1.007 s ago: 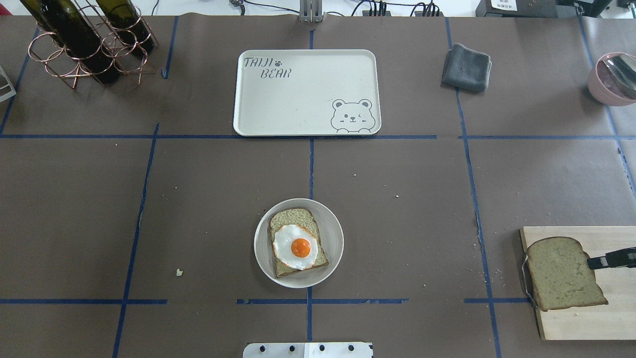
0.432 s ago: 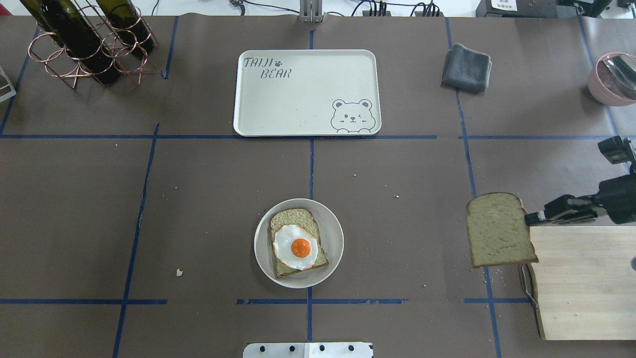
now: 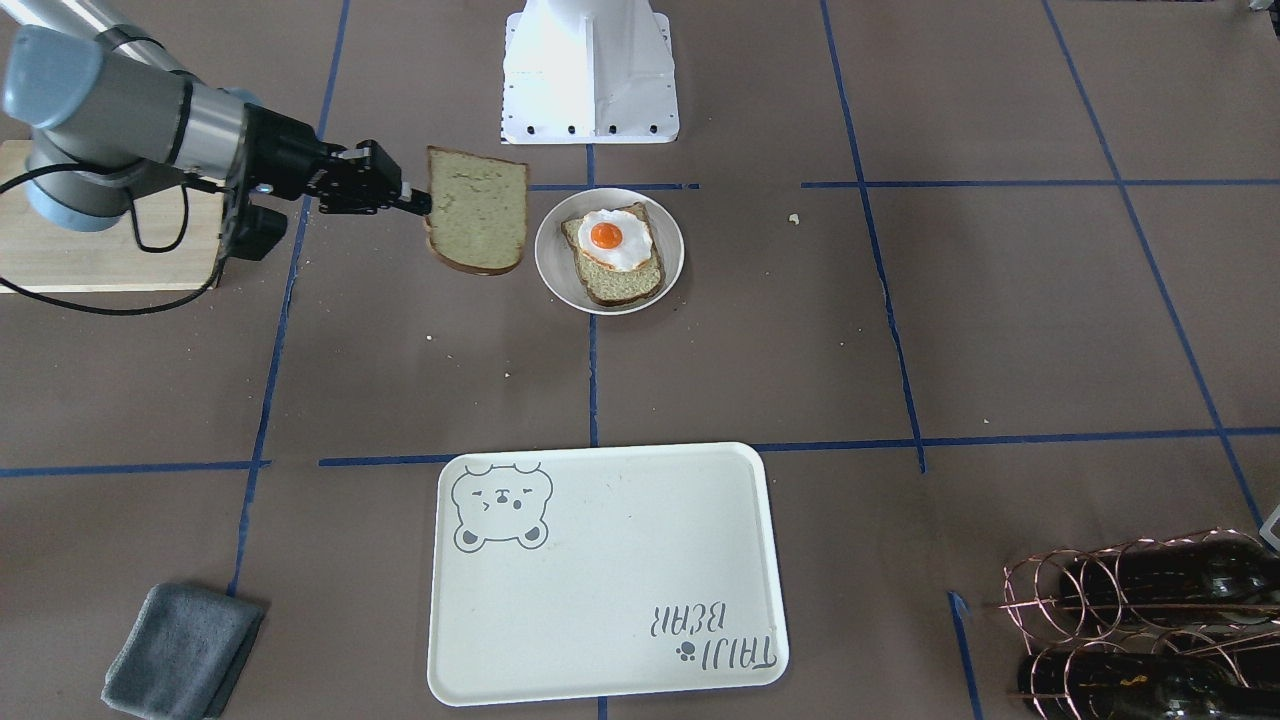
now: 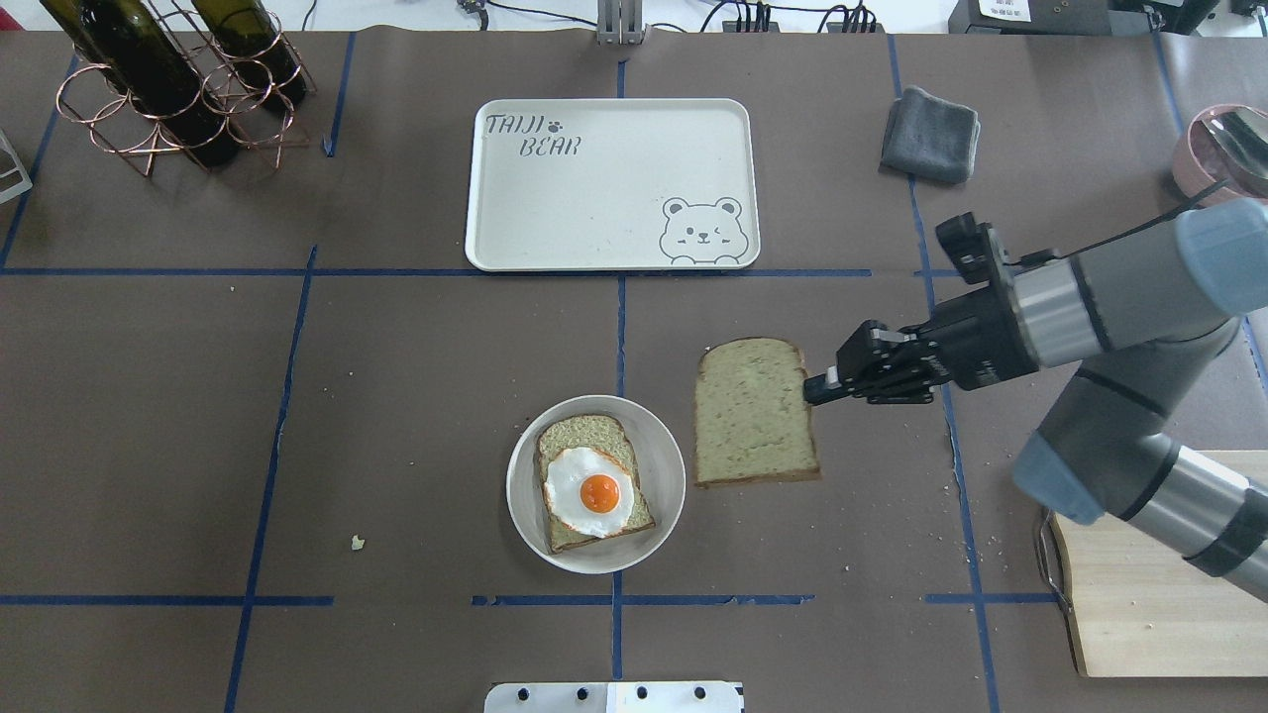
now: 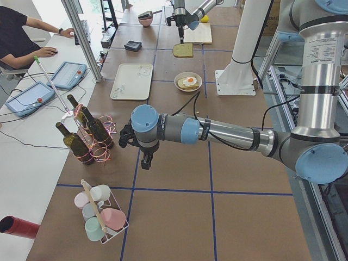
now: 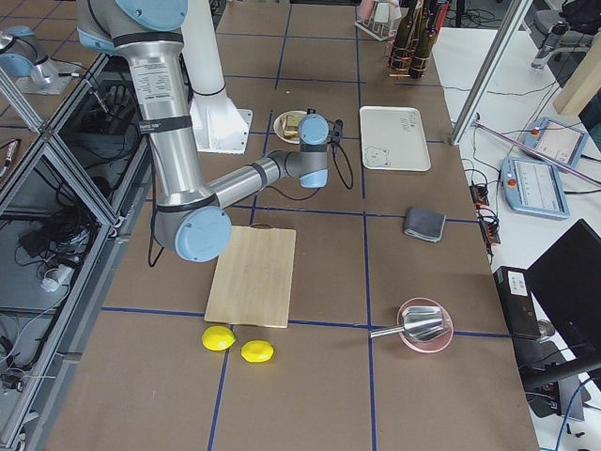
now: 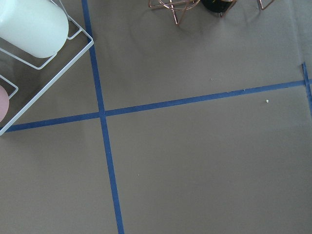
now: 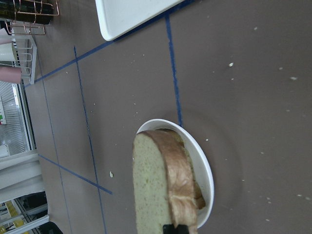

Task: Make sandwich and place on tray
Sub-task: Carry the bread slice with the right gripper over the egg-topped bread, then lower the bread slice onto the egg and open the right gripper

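Nearest the robot's base, on the brown counter (image 4: 396, 396), we see a round white plate (image 4: 670, 465) carrying the lower slice (image 4: 573, 433) of the sandwich. The fried egg (image 4: 592, 492) lies on this slice, yolk up. Just beside the plate, toward the robot's right, we find the held slice (image 4: 755, 411). It is tilted, with its crusted edges showing, and is apart from the plate's rim in both the overhead and front-facing views. The right pincer (image 4: 814, 384) is clenched on the middle of that slice's outer edge, its arm reaching in from the right, above the wooden cutting board (image 4: 1149, 614). In the right wrist view the same slice shows its broad face and crust, with the plate behind it. Farther out, across a blue tape line, the tray (image 4: 594, 198) lies flat on the counter. It carries its bear drawing and lettering, and neither bread nor egg rests on it. Beyond it we note a folded grey cloth (image 4: 929, 134) to the right, a pink bowl (image 4: 1214, 163) at the right edge and a copper wine rack (image 4: 168, 94) with dark bottles at the far left. The left pincer (image 5: 145, 161) hangs near that rack in the left side view; it is wide open.
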You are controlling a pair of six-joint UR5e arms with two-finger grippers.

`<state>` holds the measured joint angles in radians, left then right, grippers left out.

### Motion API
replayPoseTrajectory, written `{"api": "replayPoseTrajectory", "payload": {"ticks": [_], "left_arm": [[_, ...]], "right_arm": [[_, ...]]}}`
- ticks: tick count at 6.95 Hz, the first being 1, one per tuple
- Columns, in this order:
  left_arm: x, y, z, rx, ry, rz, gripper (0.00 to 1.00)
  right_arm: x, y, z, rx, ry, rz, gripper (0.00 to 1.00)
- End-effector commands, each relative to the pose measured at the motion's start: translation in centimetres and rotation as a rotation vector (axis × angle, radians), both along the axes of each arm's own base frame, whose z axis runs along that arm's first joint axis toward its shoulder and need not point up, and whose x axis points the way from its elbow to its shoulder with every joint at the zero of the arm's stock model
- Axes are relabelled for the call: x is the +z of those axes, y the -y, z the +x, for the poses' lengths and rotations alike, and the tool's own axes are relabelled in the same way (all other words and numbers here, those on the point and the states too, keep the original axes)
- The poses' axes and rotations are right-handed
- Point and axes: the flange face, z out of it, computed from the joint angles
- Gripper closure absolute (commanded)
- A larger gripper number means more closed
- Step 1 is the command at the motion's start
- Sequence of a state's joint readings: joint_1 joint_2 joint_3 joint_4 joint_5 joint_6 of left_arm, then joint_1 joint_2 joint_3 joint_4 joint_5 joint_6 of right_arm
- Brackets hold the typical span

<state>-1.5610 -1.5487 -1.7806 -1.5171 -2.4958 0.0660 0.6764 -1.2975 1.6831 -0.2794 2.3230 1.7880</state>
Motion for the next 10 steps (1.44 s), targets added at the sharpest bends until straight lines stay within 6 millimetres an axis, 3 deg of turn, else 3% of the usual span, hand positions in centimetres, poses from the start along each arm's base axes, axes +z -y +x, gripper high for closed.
{"api": "replayPoseTrajectory", "payload": {"ticks": [1, 2, 3, 7, 10], "left_arm": [[0.0, 0.0, 0.0, 0.001, 0.0, 0.001, 0.0], [0.0, 0.0, 0.0, 0.001, 0.0, 0.001, 0.0], [-0.1, 0.0, 0.0, -0.001, 0.0, 0.003, 0.0], [-0.1, 0.0, 0.0, -0.001, 0.0, 0.003, 0.0], [-0.1, 0.0, 0.0, 0.001, 0.0, 0.003, 0.0]], "right_arm": [[-4.0, -3.1, -10.3, -0.035, -0.019, -0.034, 1.0], [-3.8, -2.6, -12.6, -0.004, -0.025, 0.006, 1.0], [-3.0, -2.2, -13.5, 0.0, -0.039, 0.078, 1.0], [-3.6, -2.0, -14.0, -0.007, -0.03, 0.142, 1.0], [-2.8, -1.6, -14.9, -0.014, -0.043, 0.179, 1.0]]}}
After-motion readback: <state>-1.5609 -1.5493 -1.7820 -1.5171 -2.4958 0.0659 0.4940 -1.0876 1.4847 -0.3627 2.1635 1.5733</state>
